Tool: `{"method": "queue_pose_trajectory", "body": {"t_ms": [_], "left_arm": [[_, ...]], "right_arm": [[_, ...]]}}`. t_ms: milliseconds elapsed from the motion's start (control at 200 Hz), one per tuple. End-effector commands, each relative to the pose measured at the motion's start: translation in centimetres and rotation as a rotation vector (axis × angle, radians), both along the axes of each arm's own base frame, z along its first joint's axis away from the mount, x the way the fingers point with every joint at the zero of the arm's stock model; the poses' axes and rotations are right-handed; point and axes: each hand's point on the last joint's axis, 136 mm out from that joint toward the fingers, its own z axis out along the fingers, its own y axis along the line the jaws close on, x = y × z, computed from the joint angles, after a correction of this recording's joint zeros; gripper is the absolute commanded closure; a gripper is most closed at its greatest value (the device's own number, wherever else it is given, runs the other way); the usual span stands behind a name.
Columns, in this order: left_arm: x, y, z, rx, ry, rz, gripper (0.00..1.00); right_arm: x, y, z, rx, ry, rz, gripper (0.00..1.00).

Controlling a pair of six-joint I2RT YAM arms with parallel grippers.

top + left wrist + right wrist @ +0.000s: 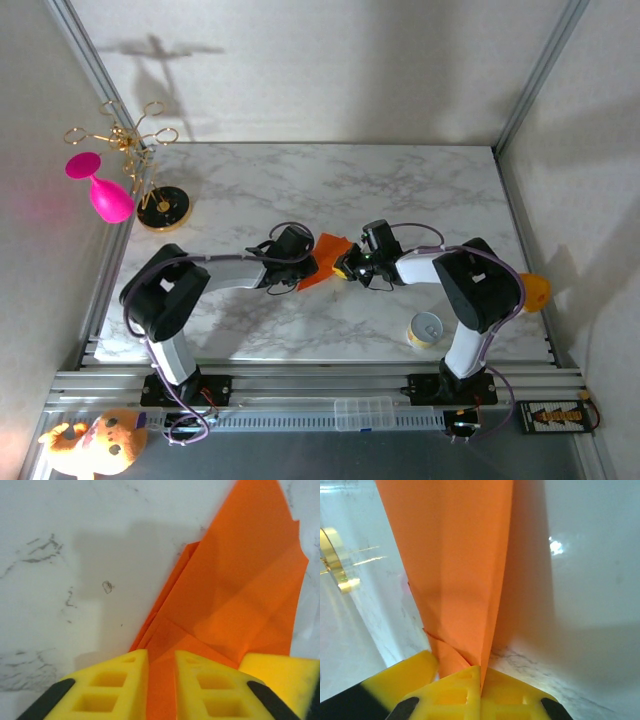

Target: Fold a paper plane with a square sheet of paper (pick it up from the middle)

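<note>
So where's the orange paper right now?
The orange paper sits mid-table in the top view, between the left gripper and the right gripper, which pinches it.

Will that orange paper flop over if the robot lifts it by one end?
Probably a little: the orange paper looks thin, so its free end may droop. Its folded layers and creases should stiffen it somewhat. It seems very light, and the right gripper pinches it shut, so it likely won't slip.

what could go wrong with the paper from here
1. The right hand pinches the folded paper at one narrow end; a pull could tear or crumple it.
2. The left hand has its fingers slightly apart above the paper, not holding it, so it may slip and the layered folds could spring open.
</note>
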Motion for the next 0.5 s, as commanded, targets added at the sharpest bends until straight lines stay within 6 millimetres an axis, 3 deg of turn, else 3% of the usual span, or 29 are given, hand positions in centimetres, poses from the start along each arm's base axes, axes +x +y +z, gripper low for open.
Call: {"method": "queue_pose_trajectory", "body": {"t_ms": [0, 125, 320, 496], "left_arm": [[0.8, 0.6, 3.4, 0.012, -0.114, -0.03, 0.73], [0.9, 0.9, 5.9, 0.06, -0.273, -0.117, 0.54], [-0.1, 0.3, 8.0, 0.156, -0.501, -0.304, 0.28], [-1.4, -1.5, 8.2, 0.186, -0.667, -0.497, 0.22]], "right_arm": [[1.4, -0.6, 2.3, -0.049, -0.091, -0.003, 0.99], [1.9, -0.8, 3.6, -0.075, -0.134, 0.003, 1.0], [2.5, -1.4, 5.1, -0.105, -0.154, -0.001, 1.0], [3.3, -2.0, 5.7, -0.119, -0.154, -0.015, 1.0]]}}
